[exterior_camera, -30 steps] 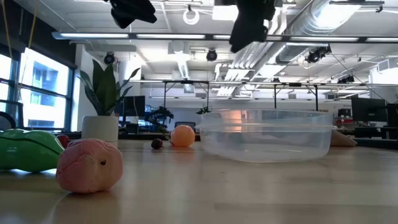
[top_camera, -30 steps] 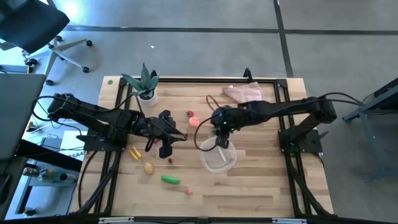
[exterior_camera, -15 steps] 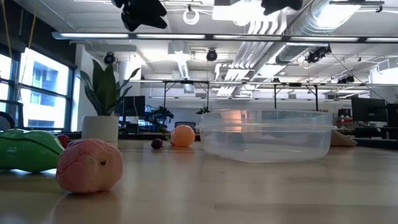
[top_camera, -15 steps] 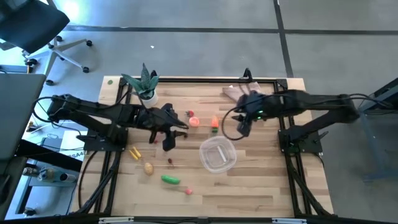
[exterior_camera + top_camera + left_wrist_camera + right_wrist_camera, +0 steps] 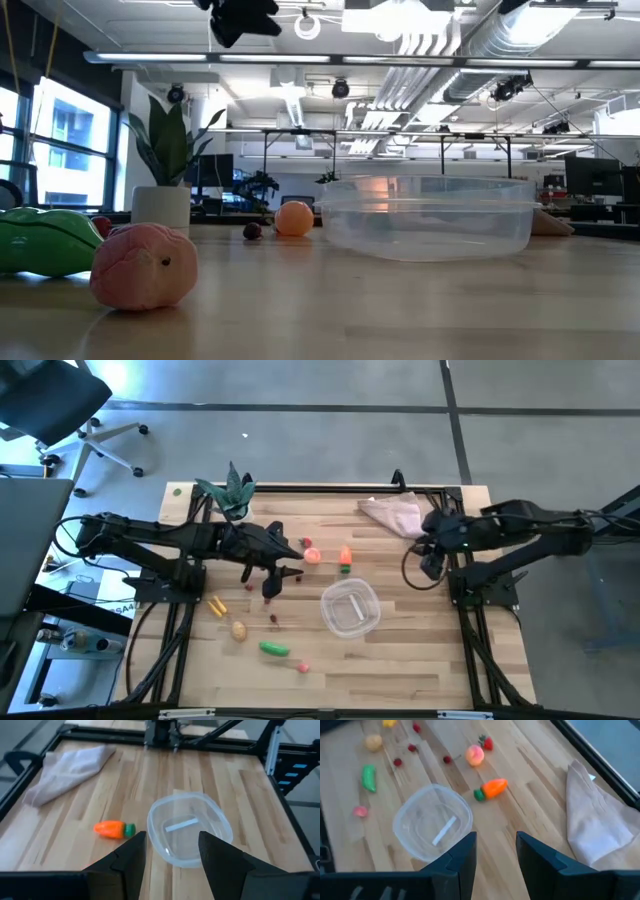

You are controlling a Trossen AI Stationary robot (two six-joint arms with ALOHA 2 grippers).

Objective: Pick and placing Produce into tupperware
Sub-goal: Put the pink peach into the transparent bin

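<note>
High view showed the left gripper [image 5: 272, 582] reaching over the middle of the bench [image 5: 420, 660], its jaws spread and holding nothing. The right gripper [image 5: 428, 565] hung near the right edge, close to the pinkish cloth [image 5: 392, 512], jaws also apart and bare.

The tub [image 5: 350, 608], squarish, clear and holding a thin white strip, sat right of centre. An orange carrot [image 5: 345, 557] with a green end lay just behind it, and a pink-red round piece [image 5: 312, 555] beside that. On the left side were a yellow piece [image 5: 216, 605], a beige potato [image 5: 239, 629], a green pod [image 5: 274, 649] and a small pink piece [image 5: 303, 668].

A second earlier the right gripper was directly over the tub; it had since drawn back to the right, and the carrot appeared on the bench. The left gripper had shifted slightly away from the front edge, and its jaws had widened
</note>
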